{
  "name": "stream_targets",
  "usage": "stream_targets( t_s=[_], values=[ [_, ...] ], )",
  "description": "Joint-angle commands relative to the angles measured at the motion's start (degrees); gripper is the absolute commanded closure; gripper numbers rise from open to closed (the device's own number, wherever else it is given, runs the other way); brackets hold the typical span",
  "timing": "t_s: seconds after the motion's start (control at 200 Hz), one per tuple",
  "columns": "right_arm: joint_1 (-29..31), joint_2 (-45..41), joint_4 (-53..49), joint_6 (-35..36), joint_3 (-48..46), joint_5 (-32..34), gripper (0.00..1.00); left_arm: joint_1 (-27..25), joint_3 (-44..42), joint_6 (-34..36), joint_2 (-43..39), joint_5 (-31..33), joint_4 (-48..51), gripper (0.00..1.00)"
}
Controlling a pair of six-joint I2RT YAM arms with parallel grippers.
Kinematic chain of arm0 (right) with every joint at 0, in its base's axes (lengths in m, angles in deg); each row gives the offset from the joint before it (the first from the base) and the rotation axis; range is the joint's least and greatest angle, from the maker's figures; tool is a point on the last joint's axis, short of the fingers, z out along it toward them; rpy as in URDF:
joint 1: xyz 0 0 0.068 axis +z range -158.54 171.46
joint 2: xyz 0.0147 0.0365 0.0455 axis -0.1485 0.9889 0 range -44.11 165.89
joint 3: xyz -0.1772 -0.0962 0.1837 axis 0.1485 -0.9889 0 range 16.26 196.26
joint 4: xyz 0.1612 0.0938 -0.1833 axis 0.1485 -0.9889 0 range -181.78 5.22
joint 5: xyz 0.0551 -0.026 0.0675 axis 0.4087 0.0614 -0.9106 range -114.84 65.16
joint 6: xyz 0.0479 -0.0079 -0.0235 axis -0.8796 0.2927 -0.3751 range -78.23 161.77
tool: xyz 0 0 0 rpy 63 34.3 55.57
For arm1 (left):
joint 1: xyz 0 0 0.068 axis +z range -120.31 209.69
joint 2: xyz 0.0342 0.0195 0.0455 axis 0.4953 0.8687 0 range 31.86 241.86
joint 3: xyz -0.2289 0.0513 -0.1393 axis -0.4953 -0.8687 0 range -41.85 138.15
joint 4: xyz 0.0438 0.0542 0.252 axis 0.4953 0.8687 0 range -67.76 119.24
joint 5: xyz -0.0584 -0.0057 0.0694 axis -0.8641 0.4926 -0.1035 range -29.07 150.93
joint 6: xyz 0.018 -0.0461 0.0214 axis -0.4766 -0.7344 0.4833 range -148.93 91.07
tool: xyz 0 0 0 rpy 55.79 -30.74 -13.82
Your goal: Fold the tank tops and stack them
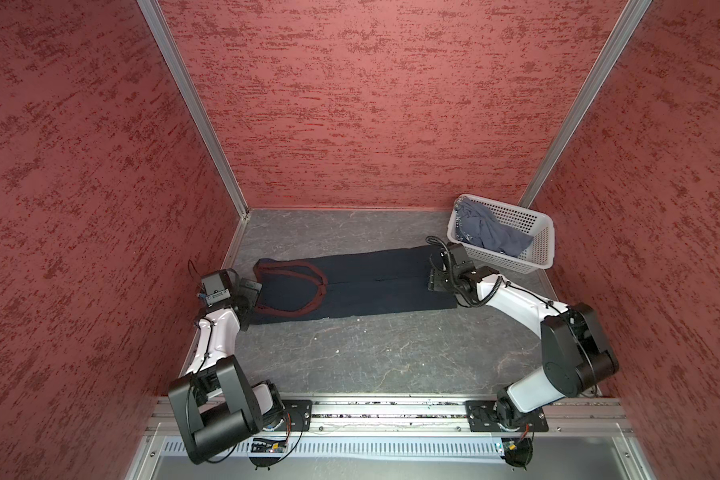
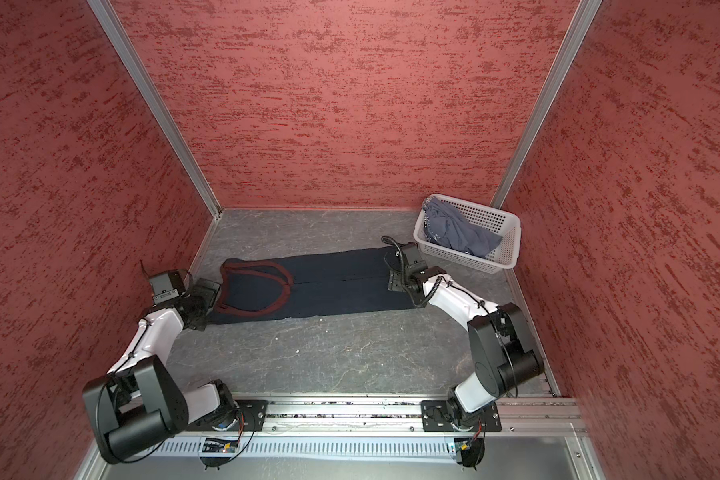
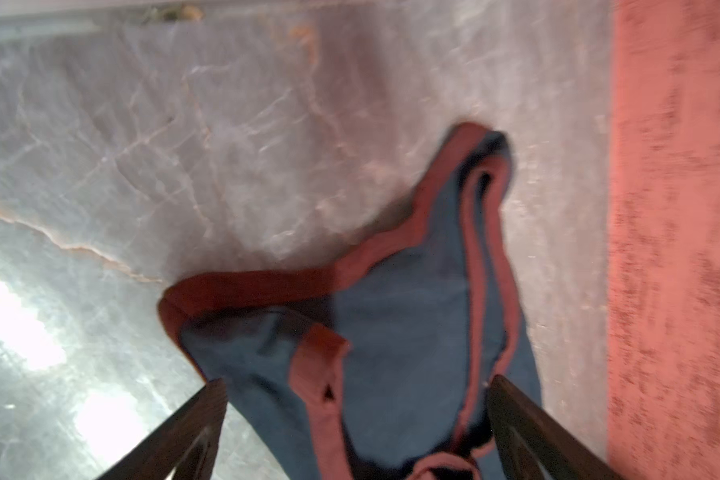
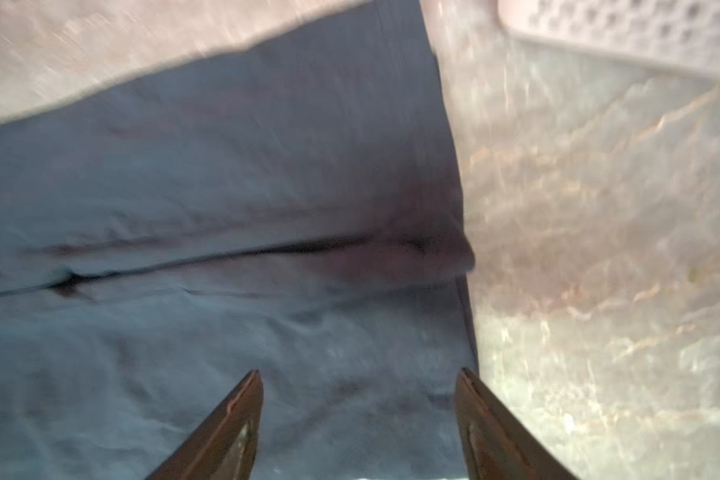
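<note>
The right arm (image 1: 516, 297) covers the hem end of the folded dark navy tank top with reddish trim (image 1: 371, 282). Print on the crumpled slate blue-grey tank top (image 1: 485, 230) is too small to read. Both wrist views are blurred.

In both top views the light is even and fairly bright, falling from above. The desk (image 1: 391, 357) carries only soft shadows beside the arms, and the metal rail (image 1: 391, 409) at its near edge gleams white. The wide lens splays the corner posts (image 1: 192, 108) outward. Both wrist views are motion-blurred and pink-tinted. White glare burns out desk patches in the left wrist view, and the basket (image 4: 641, 29) is a soft blur in the right.
</note>
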Motion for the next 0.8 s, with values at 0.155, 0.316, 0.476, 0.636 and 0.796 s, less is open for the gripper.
stream_targets(
  t_s=[0.155,0.316,0.476,0.636,0.796],
  values=[
    [-0.3,7.7,-3.0,3.4,10.9,-0.8,0.25,-22.5,0.5,-2.5,-2.2,5.5,3.7,0.02],
    [-0.3,15.0,-3.5,3.3,17.7,-3.2,0.25,-30.3,-0.3,-4.9,4.8,5.7,-1.2,0.03],
    [-0.1,21.8,-5.0,3.5,23.4,-3.7,0.25,-30.9,1.3,-2.8,12.9,4.8,-4.0,0.04],
    [-0.1,26.3,-7.3,3.2,25.5,-1.5,0.25,-30.3,2.6,-0.2,18.8,5.8,-5.0,0.04],
    [-0.1,27.8,-10.2,1.6,23.2,0.8,0.26,-30.0,6.3,3.6,25.1,5.6,-4.3,0.04]
  ],
)
